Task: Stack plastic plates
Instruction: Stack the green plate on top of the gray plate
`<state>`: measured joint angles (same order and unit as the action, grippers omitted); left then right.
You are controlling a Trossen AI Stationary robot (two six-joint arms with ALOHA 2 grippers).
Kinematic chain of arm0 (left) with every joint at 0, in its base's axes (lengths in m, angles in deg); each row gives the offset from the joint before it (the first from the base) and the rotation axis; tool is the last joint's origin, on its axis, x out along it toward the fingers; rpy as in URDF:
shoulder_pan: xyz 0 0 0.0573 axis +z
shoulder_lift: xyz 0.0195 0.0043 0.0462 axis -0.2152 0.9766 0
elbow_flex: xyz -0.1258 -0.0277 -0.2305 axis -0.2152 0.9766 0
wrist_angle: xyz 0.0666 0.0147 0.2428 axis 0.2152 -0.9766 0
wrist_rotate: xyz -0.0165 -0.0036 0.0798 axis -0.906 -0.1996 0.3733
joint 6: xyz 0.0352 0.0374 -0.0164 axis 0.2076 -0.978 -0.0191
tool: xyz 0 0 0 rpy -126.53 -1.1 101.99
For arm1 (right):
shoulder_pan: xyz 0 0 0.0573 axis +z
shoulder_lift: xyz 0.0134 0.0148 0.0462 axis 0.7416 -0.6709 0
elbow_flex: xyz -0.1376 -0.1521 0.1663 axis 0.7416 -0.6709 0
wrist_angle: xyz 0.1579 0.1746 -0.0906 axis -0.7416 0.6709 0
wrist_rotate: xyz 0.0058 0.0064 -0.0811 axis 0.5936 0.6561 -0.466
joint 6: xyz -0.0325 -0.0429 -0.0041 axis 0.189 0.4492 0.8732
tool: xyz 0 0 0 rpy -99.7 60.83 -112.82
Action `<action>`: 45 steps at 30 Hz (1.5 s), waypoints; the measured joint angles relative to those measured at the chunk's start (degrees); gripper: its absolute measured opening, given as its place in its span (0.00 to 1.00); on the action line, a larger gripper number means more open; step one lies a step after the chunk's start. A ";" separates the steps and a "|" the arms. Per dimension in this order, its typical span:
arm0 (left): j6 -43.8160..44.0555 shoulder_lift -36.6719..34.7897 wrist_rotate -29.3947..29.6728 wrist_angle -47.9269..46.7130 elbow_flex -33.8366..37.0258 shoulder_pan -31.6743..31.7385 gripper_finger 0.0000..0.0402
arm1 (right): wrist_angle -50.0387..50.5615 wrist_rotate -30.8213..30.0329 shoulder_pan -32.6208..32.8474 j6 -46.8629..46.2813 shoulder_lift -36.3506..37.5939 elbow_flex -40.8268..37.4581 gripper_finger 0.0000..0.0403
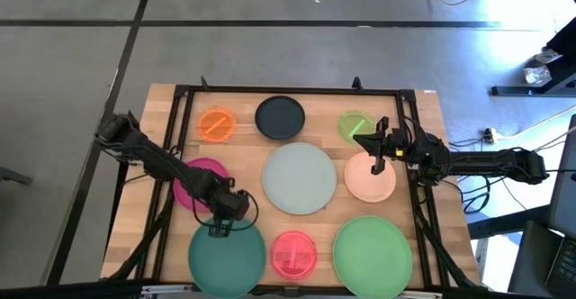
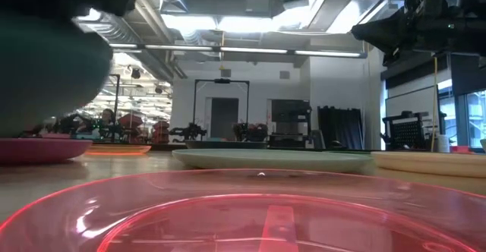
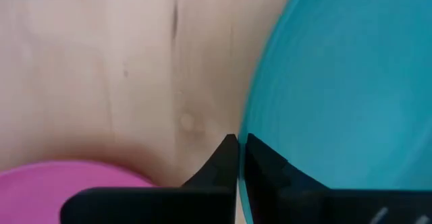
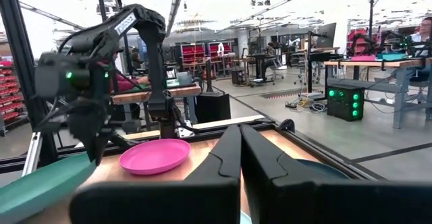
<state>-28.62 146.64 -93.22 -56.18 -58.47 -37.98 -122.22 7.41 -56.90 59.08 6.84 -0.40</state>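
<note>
Left gripper [image 1: 219, 231] clamps the large round teal plastic plate's [image 1: 227, 256] rim, lower left; it should lift level. Right gripper [image 1: 379, 146] hovers closed, upper right.

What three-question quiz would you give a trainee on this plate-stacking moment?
1. True or false: the left gripper is shut on the rim of the teal plate.
2. Which plate lies at the middle of the table? A) the pale blue-grey plate B) the green plate C) the magenta plate
3. Fill in: the right gripper, fingers together and holding nothing, hovers between the lime plate and the ____ plate.

Key: 1 true; 2 A; 3 peach.
</note>
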 joint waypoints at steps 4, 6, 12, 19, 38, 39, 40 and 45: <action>2.33 -4.11 1.65 0.11 0.00 1.85 0.02 | 0.00 0.02 0.02 0.00 0.00 0.00 0.00; 2.98 -5.99 3.01 0.11 0.00 2.76 0.02 | 0.00 0.04 0.01 0.00 0.01 0.00 0.00; 4.58 -11.06 9.16 1.27 0.00 5.83 0.02 | -0.04 -0.03 0.00 -0.23 0.01 0.00 0.00; 2.96 -12.35 24.63 7.75 0.00 9.15 0.02 | -0.07 -0.04 0.00 -0.43 0.01 0.00 0.00; -6.35 -5.40 29.94 23.97 -0.02 24.59 0.03 | 0.09 -3.09 0.02 -0.42 0.02 -0.01 0.00; -6.44 -4.38 28.89 24.70 -0.02 25.31 0.03 | 0.12 -3.14 0.02 -0.42 0.02 -0.02 0.00; -6.53 -3.37 28.05 24.99 -0.02 26.02 0.03 | 0.15 -3.13 0.02 -0.42 0.00 -0.02 0.00; -8.96 1.49 26.55 26.62 -0.02 28.33 0.03 | 0.11 -3.13 0.02 -0.42 0.02 -0.02 0.00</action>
<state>-37.58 148.13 -66.68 -29.56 -58.49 -9.65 -122.11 4.28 -56.88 58.66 6.85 -0.43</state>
